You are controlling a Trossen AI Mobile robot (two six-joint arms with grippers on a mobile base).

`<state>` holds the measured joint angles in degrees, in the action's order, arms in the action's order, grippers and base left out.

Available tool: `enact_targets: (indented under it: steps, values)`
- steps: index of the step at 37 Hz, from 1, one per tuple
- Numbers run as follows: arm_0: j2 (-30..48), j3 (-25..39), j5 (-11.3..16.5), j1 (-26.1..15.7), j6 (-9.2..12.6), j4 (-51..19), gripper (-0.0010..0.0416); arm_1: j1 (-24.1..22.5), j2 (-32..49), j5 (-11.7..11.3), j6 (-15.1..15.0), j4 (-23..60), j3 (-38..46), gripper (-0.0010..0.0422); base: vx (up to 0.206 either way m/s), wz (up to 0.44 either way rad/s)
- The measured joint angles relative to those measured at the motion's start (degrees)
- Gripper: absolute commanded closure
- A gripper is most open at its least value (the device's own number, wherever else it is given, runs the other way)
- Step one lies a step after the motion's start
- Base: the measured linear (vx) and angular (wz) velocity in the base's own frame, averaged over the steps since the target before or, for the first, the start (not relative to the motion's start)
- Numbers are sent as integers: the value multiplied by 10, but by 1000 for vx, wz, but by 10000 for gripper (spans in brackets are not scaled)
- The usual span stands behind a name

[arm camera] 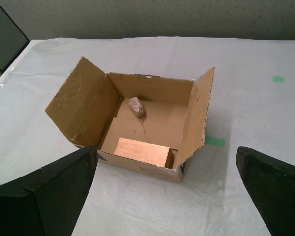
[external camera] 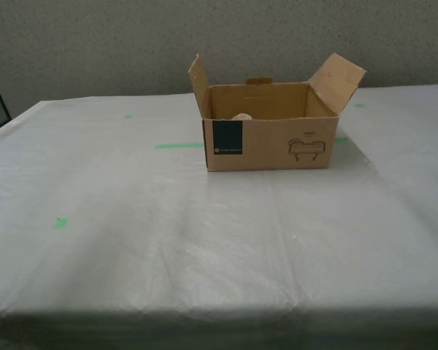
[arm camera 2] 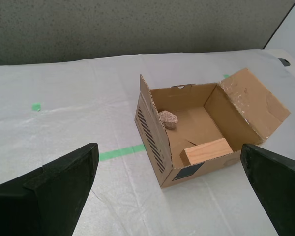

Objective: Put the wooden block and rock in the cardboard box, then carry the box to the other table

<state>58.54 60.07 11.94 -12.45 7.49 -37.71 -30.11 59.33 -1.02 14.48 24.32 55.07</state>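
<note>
The cardboard box (external camera: pixel 270 146) stands open on the table (external camera: pixel 168 240), its flaps spread outward. In it lie the rock (arm camera 2: pixel 168 118) near the back wall and the wooden block (arm camera 2: pixel 206 151) against the front wall. From the exterior view only the rock's top (external camera: pixel 242 116) shows over the rim. My second gripper (arm camera 2: pixel 168 167) hovers open, above and short of the box (arm camera 2: pixel 152 132). My first gripper (arm camera: pixel 165 157) is open too, above the box (arm camera: pixel 78 108) from the other side, looking down on the block (arm camera: pixel 141 151) and rock (arm camera: pixel 136 107). Neither arm appears in the exterior view.
A green tape line (external camera: pixel 179 146) runs along the wrinkled sheet-like tabletop beside the box, with small green marks (external camera: pixel 60 222) scattered around. A grey speckled wall (external camera: pixel 95 44) stands behind the table. The table's front edge (external camera: pixel 204 313) is near the camera.
</note>
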Motion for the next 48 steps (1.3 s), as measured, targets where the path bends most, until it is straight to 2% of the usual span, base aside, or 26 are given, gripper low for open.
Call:
enact_targets:
  steps: [48]
  values:
    - [0,0,0,1,0,0,12,0,0,0,0,0,0,16,0,0]
